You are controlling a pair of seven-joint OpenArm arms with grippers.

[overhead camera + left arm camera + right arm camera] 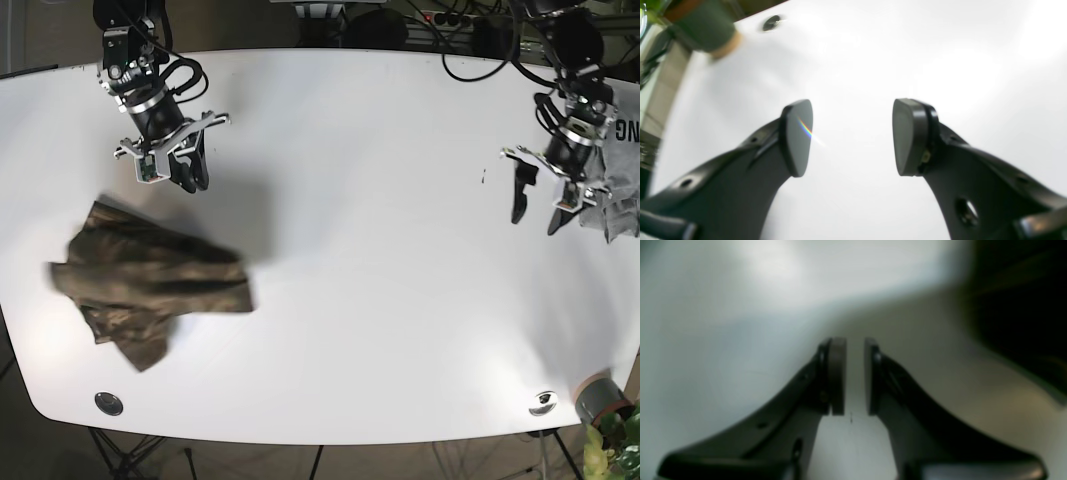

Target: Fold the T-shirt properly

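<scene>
The T-shirt (150, 280), brown-olive camouflage, is moving through the air, crumpled and blurred, above the white table (350, 200) near its left front. My right gripper (188, 176) hangs above the table just behind the shirt, apart from it. In the right wrist view, the right gripper (855, 373) has its pads a narrow gap apart with nothing between them. A dark blurred shape (1017, 306) at the upper right there cannot be identified. My left gripper (535, 212) is at the table's right side, part open and empty, far from the shirt. In the left wrist view, the left gripper (852, 133) has only bare table under it.
A grey-white printed garment (620, 160) lies at the right edge beside the left arm. A green plant pot (600, 400) stands off the front right corner, also in the left wrist view (706, 30). Round grommets (108, 403) (543, 402) sit near the front edge.
</scene>
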